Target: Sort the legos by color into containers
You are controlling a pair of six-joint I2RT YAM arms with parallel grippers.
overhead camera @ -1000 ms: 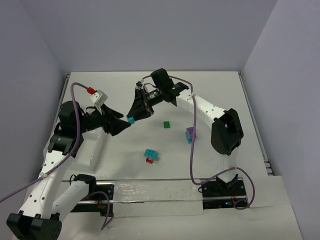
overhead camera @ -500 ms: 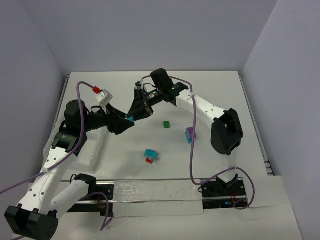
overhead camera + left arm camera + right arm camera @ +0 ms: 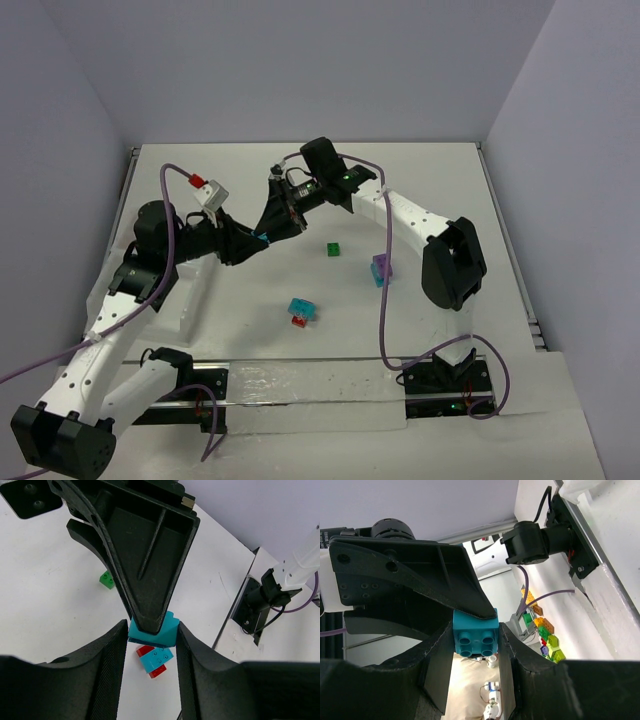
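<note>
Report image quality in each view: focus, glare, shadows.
Top external: even soft light, sharp throughout, faint shadows only, speckled sheen on the clear tray. Left wrist: cyan brick crisp, table bright but not blown out. Right wrist: same cyan brick crisp, background soft, white surface at right washed out.

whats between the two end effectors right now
One cyan brick, flanked by the fingers of the left end effector and of the right end effector. Both wrist views show it closely; top view too.
</note>
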